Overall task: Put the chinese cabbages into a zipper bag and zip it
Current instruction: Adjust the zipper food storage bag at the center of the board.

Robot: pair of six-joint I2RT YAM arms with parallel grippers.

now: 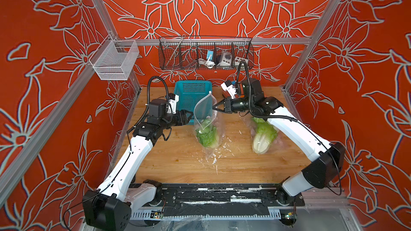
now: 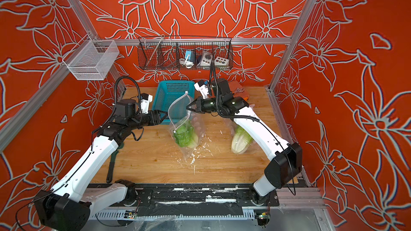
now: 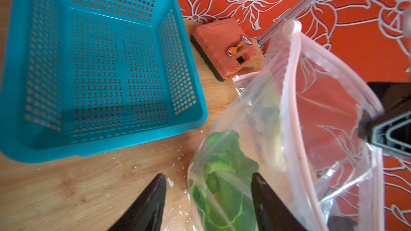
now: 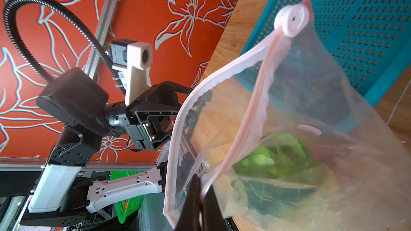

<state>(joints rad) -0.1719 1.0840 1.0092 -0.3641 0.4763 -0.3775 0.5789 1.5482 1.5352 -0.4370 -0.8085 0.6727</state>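
Red walls printed with pale flower outlines close round the wooden worktop [image 1: 178,165], which is flecked with white scraps. Both my arms reach forward with elbows bent and forearms turned inward, meeting on the near side of the teal basket [image 1: 192,94], a perforated plastic tub.

My right tool [image 1: 214,107] lies level, jaws together and clamped on the rim of the zipper bag [image 1: 205,116]. It holds the clear, crinkled film upright with the mouth gaping. My left tool [image 1: 189,116] is level at the bag's opposite side, jaws apart, gripping nothing.

The bagged cabbage [image 1: 208,137], frilly and green, sits at the bag's bottom, just nearer me than the basket; how many heads are inside I cannot tell. The other cabbage [image 1: 262,140], white-ribbed and also in a clear bag, lies under my right forearm, well apart from the basket.

The right wrist view shows plainly the round pink slider [image 4: 290,22] at the zip's end, a speck from above. The left wrist view shows an orange case [image 3: 222,47] beside the basket's far corner. A top view shows a dark-handled implement [image 2: 110,170] by my left forearm.
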